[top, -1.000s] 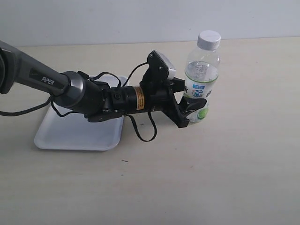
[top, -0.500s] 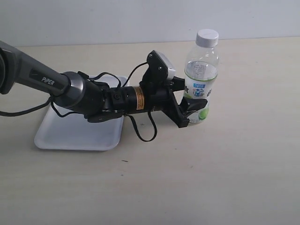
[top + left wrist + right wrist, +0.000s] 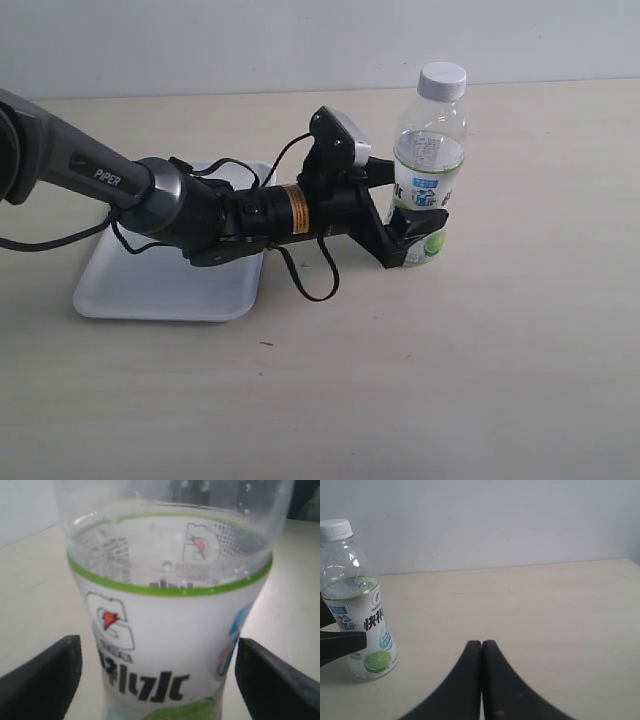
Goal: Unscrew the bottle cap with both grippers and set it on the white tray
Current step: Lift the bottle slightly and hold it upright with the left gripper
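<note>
The clear bottle [image 3: 428,165] with its lime label stands upright on the table, and the white bottle cap [image 3: 443,80] is on its neck. My left gripper [image 3: 410,212] reaches in from the left and straddles the bottle's lower half. It is open: in the left wrist view the bottle [image 3: 170,630] fills the space between the black fingers [image 3: 45,680], with a gap on each side. My right gripper [image 3: 481,645] is shut and empty, well away from the bottle [image 3: 360,625] and cap [image 3: 335,529]. It is outside the exterior view. The white tray [image 3: 150,285] lies under the left arm.
A black cable loop [image 3: 310,285] hangs from the left arm down to the table beside the tray. A pale wall [image 3: 300,40] rises behind the table's far edge. Bare tabletop [image 3: 450,380] spreads in front of and to the right of the bottle.
The left jaws have spread wider, away from the bottle's sides. The bottle, which leaned slightly a second ago, now stands straight. The right gripper stays shut.
</note>
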Available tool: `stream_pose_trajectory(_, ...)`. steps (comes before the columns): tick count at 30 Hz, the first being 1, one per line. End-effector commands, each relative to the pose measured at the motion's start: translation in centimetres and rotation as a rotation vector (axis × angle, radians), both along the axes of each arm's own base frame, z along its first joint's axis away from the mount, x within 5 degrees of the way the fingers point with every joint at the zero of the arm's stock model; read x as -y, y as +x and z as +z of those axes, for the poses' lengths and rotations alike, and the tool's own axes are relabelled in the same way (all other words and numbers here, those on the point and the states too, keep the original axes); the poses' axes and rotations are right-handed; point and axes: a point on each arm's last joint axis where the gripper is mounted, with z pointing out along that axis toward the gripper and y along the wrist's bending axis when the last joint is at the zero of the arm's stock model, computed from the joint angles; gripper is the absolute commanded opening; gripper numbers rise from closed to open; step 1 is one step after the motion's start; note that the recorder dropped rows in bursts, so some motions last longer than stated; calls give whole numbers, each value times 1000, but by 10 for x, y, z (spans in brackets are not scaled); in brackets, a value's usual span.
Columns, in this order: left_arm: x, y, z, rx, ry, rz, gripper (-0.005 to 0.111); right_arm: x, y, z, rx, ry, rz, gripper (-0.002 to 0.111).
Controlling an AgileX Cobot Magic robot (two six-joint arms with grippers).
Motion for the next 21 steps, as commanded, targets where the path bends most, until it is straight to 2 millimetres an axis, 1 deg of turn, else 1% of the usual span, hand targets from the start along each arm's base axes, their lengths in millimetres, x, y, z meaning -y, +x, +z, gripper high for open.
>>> stream_pose_trajectory(1, 2, 0, 3, 12, -17, 10, 82, 0, 0, -1, 1, 0, -4, 0)
stream_pose_trajectory(8, 9, -4, 3, 26, -20, -4, 82, 0, 0, -1, 1, 0, -4, 0)
stream_pose_trajectory(12, 15, -4, 0, 36, -20, -13, 86, 0, 0, -1, 1, 0, -4, 0)
stream_pose_trajectory(15, 18, -2, 1, 40, -31, -10, 83, 0, 0, -1, 1, 0, -4, 0)
stream_pose_trajectory(16, 18, -2, 1, 37, -30, -9, 81, 0, 0, -1, 1, 0, -4, 0)
stream_pose_trajectory(18, 18, -1, 0, 24, -29, -6, 68, 0, 0, -1, 1, 0, -4, 0)
stream_pose_trajectory(19, 18, -1, 0, 18, -31, -5, 62, 0, 0, -1, 1, 0, -4, 0)
stream_pose_trajectory(20, 18, -2, 0, 21, -28, -11, 51, 0, 0, -1, 1, 0, -4, 0)
stream_pose_trajectory(21, 18, -2, 0, 22, -27, -13, 43, 0, 0, -1, 1, 0, -4, 0)
